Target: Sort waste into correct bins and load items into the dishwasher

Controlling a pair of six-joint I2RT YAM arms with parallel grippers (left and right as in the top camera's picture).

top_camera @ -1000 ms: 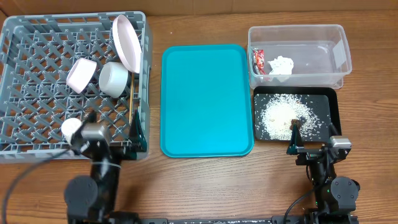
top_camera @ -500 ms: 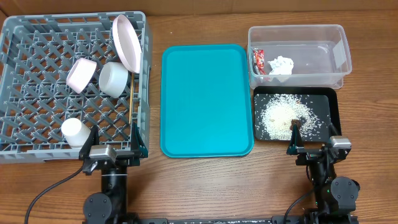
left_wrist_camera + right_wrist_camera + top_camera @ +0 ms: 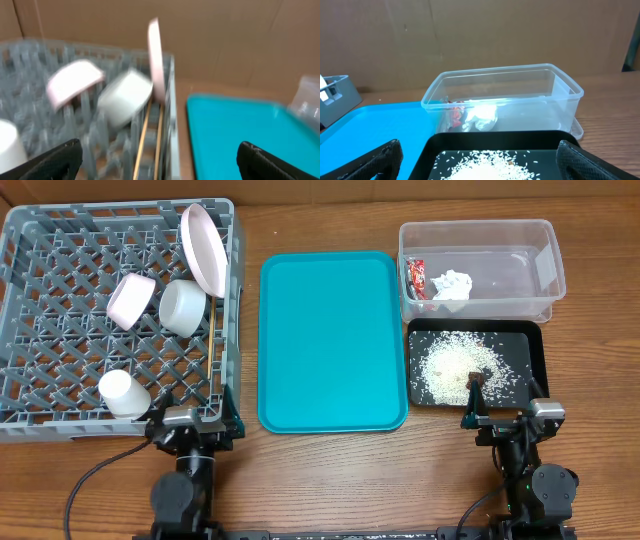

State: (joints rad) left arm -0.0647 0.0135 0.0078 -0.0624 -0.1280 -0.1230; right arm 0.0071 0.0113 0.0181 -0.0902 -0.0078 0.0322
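The grey dish rack (image 3: pixel 30 240) at the left holds the pink plate (image 3: pixel 203 248) on edge, the pinkish saucer (image 3: pixel 131 298), the pale bowl (image 3: pixel 184 307), the white cup (image 3: pixel 124 392) and the chopsticks (image 3: pixel 214 350) along its right wall. The clear tub (image 3: pixel 478 228) holds the red wrapper (image 3: pixel 417 278) and the white tissue (image 3: pixel 453 285). The black tray (image 3: pixel 532 350) holds rice (image 3: pixel 455 365) and a brown lump (image 3: pixel 474 375). My left gripper (image 3: pixel 193 420) is open and empty at the rack's front right corner. My right gripper (image 3: pixel 505 420) is open and empty in front of the black tray.
A flat teal tray (image 3: pixel 333 340) lies between the rack and the bins. In the left wrist view the plate (image 3: pixel 155 60), bowl (image 3: pixel 125 97) and chopsticks (image 3: pixel 142 140) look blurred. The right wrist view shows the tub (image 3: pixel 500 80) behind the black tray (image 3: pixel 495 140).
My left gripper has drawn back from the cup in the rack and moved right to the rack's front corner. The cup stays in the rack. The right arm has not moved.
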